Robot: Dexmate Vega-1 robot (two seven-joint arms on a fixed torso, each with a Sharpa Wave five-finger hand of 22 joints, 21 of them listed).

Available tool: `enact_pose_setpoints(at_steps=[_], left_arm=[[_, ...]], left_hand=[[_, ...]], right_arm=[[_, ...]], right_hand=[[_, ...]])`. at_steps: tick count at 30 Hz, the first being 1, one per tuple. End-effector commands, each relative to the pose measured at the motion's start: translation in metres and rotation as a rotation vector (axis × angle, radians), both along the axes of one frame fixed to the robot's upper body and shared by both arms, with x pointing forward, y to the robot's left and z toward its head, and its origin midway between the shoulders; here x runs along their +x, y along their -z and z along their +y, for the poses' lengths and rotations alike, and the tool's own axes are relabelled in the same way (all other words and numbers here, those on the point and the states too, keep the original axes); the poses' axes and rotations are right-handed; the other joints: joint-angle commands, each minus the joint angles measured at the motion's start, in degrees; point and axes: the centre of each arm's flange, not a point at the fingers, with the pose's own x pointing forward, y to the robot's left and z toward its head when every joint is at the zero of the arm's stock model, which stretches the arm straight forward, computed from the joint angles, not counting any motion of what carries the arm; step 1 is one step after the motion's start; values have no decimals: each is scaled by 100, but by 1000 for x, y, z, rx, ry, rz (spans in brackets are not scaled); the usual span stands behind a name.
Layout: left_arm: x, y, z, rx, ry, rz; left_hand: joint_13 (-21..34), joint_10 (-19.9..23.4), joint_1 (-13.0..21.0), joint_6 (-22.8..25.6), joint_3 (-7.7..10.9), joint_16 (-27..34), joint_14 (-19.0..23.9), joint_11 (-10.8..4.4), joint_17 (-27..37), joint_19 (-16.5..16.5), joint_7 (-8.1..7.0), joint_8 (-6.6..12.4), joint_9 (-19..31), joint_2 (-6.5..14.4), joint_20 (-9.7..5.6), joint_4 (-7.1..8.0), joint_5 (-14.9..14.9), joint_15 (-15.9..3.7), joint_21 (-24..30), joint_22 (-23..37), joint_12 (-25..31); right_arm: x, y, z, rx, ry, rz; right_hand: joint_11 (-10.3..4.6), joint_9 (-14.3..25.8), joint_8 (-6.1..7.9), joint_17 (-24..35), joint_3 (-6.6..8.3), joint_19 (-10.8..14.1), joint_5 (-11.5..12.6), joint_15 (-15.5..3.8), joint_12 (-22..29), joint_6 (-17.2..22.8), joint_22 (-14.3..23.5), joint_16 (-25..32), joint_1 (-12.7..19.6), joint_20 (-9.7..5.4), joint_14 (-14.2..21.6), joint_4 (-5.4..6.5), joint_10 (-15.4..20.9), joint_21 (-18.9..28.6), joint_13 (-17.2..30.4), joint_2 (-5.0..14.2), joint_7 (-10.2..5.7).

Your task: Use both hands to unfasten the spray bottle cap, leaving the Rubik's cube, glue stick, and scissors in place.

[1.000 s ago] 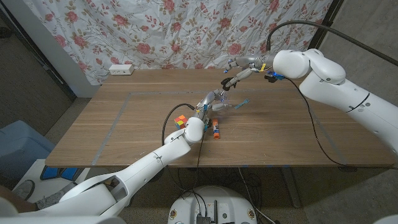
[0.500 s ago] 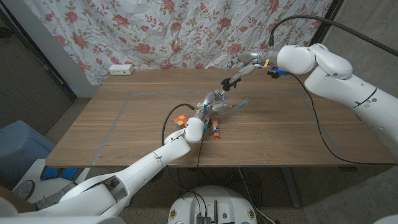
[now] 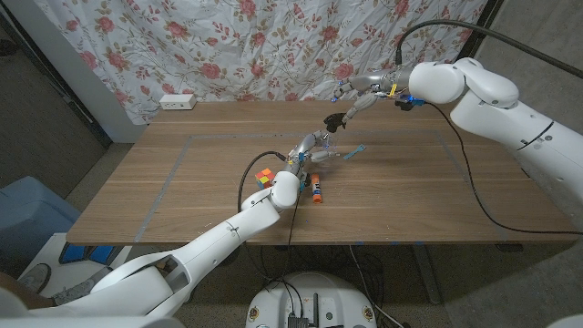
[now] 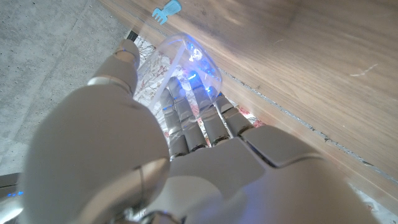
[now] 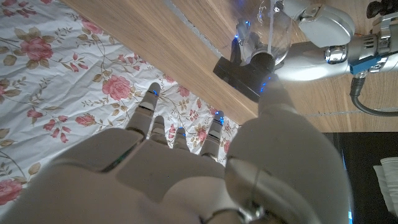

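Observation:
My left hand (image 3: pixel 308 146) grips the clear spray bottle (image 3: pixel 325 144) near the table's middle; its fingers wrap the clear body (image 4: pixel 186 59). My right hand (image 3: pixel 357 98) reaches in from the far right and pinches the black spray cap (image 3: pixel 333 119) on top of the bottle, thumb against the black cap (image 5: pixel 239 71). I cannot tell whether the cap is still seated on the bottle's neck. The Rubik's cube (image 3: pixel 265 178) lies left of my left wrist. The orange glue stick (image 3: pixel 315 189) lies beside it. The blue scissors (image 3: pixel 352 151) lie just right of the bottle.
A white power strip (image 3: pixel 178 101) sits at the table's far left edge in front of the floral curtain (image 3: pixel 228 46). Tape lines (image 3: pixel 173 173) mark a rectangle on the wooden table. A blue bin (image 3: pixel 27 219) stands on the floor at the left.
My right arm has swung right and slightly up, turning the wrist while the fingers stay at the black cap. The left hand and bottle have not moved.

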Motion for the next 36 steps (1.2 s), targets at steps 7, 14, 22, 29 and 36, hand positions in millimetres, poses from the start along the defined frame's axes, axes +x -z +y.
enact_pose_setpoints(at_steps=[7,14,22,29,36], left_arm=[[2,-1,-3,0,-1,-4],[2,-1,-4,3,4,-4],[0,-1,-4,0,-2,-10],[-3,1,-4,-1,-3,-9],[-3,1,-7,1,2,-8]], left_hand=[[29,165,-392,154,121,9,18,-91,14,50,30,23,5,478,-266,67,-15,-668,2,9,-26],[33,169,-394,160,121,7,14,-99,15,50,30,25,5,477,-266,68,-16,-657,1,9,-35],[38,162,-394,167,124,7,11,-96,17,49,20,26,5,481,-263,69,-16,-664,-1,9,-48],[42,161,-396,166,126,5,8,-98,18,52,28,25,5,484,-264,70,-16,-663,-1,9,-56],[46,166,-402,160,126,7,17,-96,17,48,21,23,5,480,-263,72,-17,-667,-3,9,-64]], right_arm=[[17,8,-4,-40,-29,-24],[19,10,-6,-24,-49,-40],[20,13,-9,3,-78,-52],[19,13,-11,14,-98,-52],[20,13,-13,39,-120,-36]], right_hand=[[-216,51,204,4,143,115,-21,-132,23,431,-2,29,353,-20,81,-63,107,20,5,29,2],[-342,86,372,2,215,239,-26,-267,53,798,-6,54,534,-40,163,-61,262,39,3,60,0],[-500,156,700,-2,288,354,-45,-470,56,1519,-10,77,782,-131,268,-48,444,24,-2,71,-7],[-526,186,836,-1,317,394,-54,-591,75,1817,-9,98,879,-203,344,-47,575,20,-3,87,-5],[-635,231,1019,-1,405,399,-69,-680,84,2214,-10,99,1122,-290,365,-80,714,7,-5,152,-11]])
